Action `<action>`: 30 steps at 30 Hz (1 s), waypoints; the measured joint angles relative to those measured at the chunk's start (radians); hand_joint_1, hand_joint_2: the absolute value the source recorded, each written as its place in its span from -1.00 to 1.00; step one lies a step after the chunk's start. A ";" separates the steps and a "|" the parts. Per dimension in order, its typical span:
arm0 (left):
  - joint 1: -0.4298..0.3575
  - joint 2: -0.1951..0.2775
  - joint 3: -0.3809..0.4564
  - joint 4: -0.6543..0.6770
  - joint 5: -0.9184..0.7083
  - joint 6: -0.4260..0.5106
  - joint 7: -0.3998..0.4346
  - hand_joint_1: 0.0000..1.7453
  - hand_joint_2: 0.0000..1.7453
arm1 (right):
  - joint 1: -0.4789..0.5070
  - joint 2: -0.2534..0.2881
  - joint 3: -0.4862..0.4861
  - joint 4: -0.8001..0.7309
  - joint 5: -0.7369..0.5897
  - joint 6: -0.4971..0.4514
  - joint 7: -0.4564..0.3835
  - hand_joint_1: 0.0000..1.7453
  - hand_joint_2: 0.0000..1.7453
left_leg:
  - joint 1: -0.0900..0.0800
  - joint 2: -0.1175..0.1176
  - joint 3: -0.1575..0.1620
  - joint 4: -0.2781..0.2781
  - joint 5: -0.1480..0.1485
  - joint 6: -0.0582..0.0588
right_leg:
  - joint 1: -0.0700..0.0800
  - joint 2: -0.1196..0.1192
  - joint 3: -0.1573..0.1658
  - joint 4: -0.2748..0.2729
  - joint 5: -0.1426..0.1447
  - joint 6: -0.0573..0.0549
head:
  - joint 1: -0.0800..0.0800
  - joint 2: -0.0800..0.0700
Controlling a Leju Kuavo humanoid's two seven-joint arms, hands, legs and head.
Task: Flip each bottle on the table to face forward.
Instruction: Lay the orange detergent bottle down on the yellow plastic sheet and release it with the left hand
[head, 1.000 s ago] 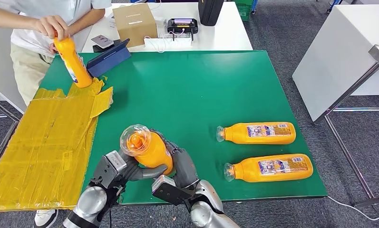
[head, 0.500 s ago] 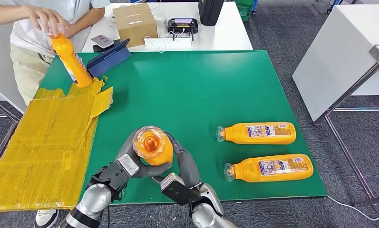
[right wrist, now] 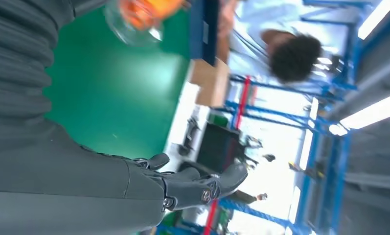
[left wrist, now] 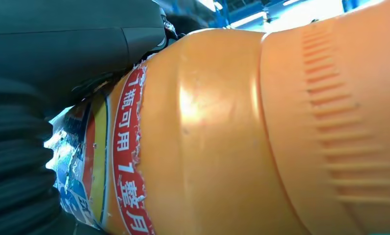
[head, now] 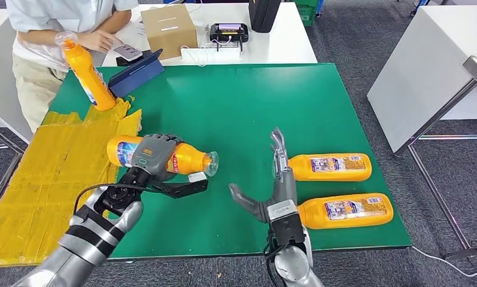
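My left hand [head: 155, 156] grips an orange bottle [head: 185, 159] that lies sideways well above the green table [head: 242, 107], clear cap to the right; its label and ribbed orange body [left wrist: 241, 137] show close in the left wrist view. My right hand [head: 273, 188] is open, fingers spread upward, just left of two orange bottles lying on the table: a far bottle [head: 325, 167] and a near bottle [head: 340, 210], caps to the left. A fourth orange bottle [head: 89, 75] stands upright at the far left on yellow tape. The held bottle's clear cap [right wrist: 134, 19] shows in the right wrist view.
A person [head: 56, 24] stands at the far left corner. A yellow taped sheet [head: 50, 173] covers the table's left part. A blue tablet case [head: 137, 73] lies by the far edge. A cardboard box [head: 169, 27] and devices sit on the white table behind.
My left hand has turned the bottle from upright to lying sideways and carried it left and farther away. My right hand let go and moved right, now open. The person released the upright bottle.
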 joint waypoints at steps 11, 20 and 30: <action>-0.148 0.043 0.009 0.306 -0.127 -0.040 0.090 1.00 1.00 | 0.025 0.004 -0.056 -0.122 0.002 -0.028 -0.020 -1.00 1.00 | 0.000 0.001 -0.001 0.000 0.000 0.000 | 0.000 0.001 -0.001 0.000 0.000 0.000 | 0.000 0.000; -0.201 0.059 0.034 0.452 -0.147 -0.074 0.115 1.00 1.00 | 0.026 0.005 -0.068 -0.141 0.003 -0.033 -0.021 -1.00 1.00 | 0.000 0.000 -0.001 0.000 0.000 0.000 | 0.000 0.001 0.000 0.001 0.000 0.000 | 0.000 0.000; -0.234 0.088 0.097 0.625 -0.173 -0.144 0.160 1.00 1.00 | 0.006 0.009 -0.057 -0.138 0.029 -0.046 -0.004 -1.00 1.00 | 0.002 0.000 -0.001 0.000 0.000 -0.001 | 0.001 0.000 0.001 0.001 -0.001 0.000 | 0.000 0.000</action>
